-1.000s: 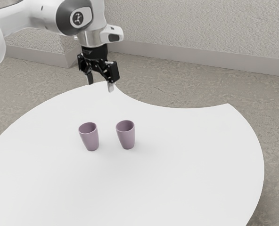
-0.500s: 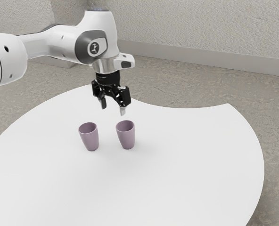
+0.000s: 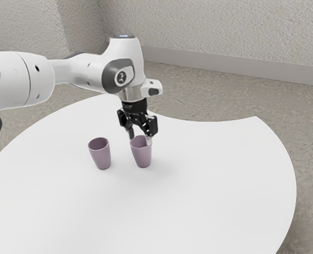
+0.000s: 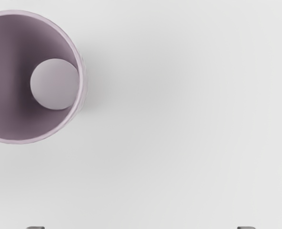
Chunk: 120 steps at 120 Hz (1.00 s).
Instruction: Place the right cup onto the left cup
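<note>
Two fingertips stand wide apart on the end effector (image 3: 140, 138), with nothing held between them. They hang close over the rim of the cup at the exterior view's right (image 3: 141, 155), which sits upright. In the wrist view a cup's mouth lies off to one side, outside the gap between the fingertips, so the end effector does not look centred on it.

The step in hand seems to be the approach for the first grasp, aimed most likely at this nearer cup. The next move calls for a sideways correction over it, then a lowering with one finger on each side of the wall, then closing. Coming down off-centre could knock the rim and tip the cup.

Farther off, the other cup (image 3: 100, 155) stands upright on the surface (image 3: 214, 185), apart from its twin; it is probably the one to receive the stack. Beyond lies the floor (image 3: 209, 100).
</note>
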Motion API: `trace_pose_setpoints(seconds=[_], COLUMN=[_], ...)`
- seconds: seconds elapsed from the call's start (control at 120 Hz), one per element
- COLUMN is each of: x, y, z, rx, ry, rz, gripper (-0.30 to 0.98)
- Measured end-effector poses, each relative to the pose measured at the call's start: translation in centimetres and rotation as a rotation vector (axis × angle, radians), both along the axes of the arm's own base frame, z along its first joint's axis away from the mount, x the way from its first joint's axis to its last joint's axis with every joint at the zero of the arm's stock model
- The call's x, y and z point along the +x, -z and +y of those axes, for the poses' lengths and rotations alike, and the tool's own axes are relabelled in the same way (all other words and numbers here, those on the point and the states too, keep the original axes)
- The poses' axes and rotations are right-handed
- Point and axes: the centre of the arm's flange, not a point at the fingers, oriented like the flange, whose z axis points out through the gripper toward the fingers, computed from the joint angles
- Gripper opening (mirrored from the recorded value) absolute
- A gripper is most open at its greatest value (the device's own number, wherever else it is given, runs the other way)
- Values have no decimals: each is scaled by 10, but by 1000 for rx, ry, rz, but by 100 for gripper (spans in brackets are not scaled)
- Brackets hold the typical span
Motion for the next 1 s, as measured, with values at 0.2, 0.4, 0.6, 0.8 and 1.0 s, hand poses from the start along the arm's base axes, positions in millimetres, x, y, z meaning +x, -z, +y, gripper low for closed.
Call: trace_pose_setpoints(seconds=[0.2, 0.4, 0.6, 0.8, 1.0], x=[23, 37, 45, 54, 61], y=[26, 47, 62, 69, 79], z=[2, 11, 13, 16, 17], rx=[11, 16, 15, 17, 15], ry=[-3, -16, -20, -21, -19], rz=[-5, 4, 12, 9, 12], gripper=[48, 46, 44, 43, 41])
